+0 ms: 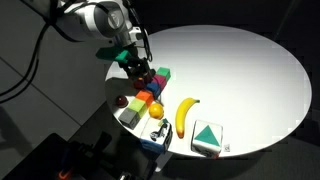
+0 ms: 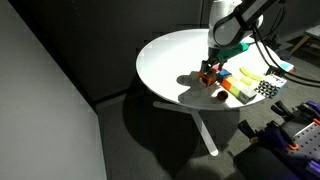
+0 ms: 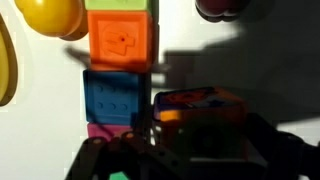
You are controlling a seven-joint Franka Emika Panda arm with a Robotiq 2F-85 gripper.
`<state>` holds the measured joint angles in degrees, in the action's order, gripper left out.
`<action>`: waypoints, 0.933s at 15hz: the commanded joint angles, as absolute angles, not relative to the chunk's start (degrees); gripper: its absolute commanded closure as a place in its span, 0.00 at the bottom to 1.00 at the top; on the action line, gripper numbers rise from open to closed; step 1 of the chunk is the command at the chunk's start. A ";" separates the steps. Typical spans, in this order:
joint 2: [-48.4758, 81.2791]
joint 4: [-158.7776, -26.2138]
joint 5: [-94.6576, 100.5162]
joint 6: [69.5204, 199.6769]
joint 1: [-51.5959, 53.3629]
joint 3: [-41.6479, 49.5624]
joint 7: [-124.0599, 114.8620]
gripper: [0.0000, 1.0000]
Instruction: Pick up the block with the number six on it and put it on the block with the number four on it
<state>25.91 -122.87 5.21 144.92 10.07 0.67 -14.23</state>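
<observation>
My jaws hang released over the small orange-topped cube (image 3: 195, 100), just beside the blue cube (image 3: 112, 97). Nothing is grasped. Lifting and stacking look undone.

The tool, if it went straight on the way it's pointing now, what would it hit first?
Most likely the orange-topped block, which sits directly under the open tool in the wrist view. How far below it lies is hard to judge.
</observation>
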 commanded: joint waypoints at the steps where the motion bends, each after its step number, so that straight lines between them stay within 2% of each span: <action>1: 26.68 -121.87 6.96 144.16 11.07 1.78 -16.28 0.00; 4: 26.79 -121.89 6.36 143.83 10.77 1.71 -15.90 0.00; 5: 26.84 -121.97 6.25 143.84 10.72 1.76 -15.93 0.25; 6: 26.86 -121.99 6.09 143.77 10.63 1.75 -15.84 0.27; 9: 26.54 -121.86 5.49 143.23 10.29 1.60 -15.67 0.52; 14: 25.64 -121.72 4.67 142.56 9.87 1.13 -15.26 0.83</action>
<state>26.64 -122.32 5.18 144.55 10.24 1.31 -14.49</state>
